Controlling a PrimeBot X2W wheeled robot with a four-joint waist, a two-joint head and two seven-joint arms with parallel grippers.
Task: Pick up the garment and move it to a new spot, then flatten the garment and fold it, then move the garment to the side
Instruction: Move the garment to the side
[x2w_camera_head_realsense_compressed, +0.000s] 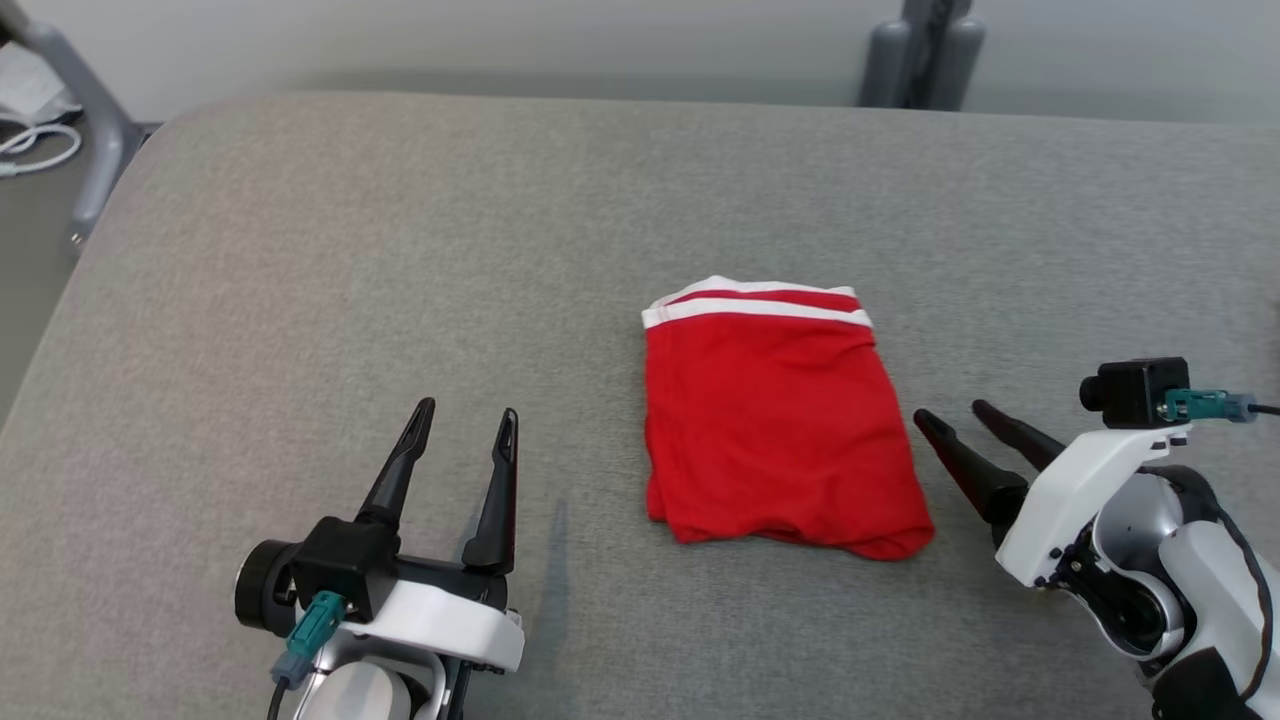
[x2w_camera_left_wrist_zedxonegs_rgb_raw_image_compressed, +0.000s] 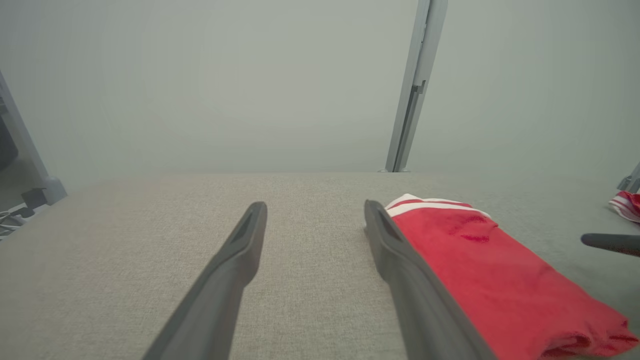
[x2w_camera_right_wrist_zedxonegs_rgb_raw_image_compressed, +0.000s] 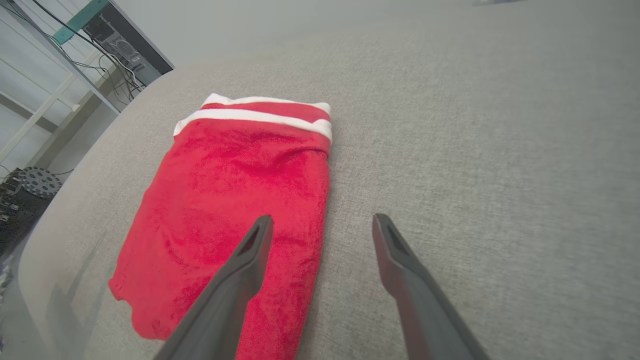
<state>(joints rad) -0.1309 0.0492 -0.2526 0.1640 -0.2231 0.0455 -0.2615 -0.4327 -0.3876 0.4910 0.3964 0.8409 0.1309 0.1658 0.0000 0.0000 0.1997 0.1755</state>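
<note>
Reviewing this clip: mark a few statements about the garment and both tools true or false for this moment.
1. The red garment lies folded on the grey surface. True.
2. The left tool is shut on it. False: it stands open and empty, apart from the cloth.
3. White stripes run along the garment's far edge. True.
4. The right tool is on the garment's left. False: it is open at the garment's right side.
</note>
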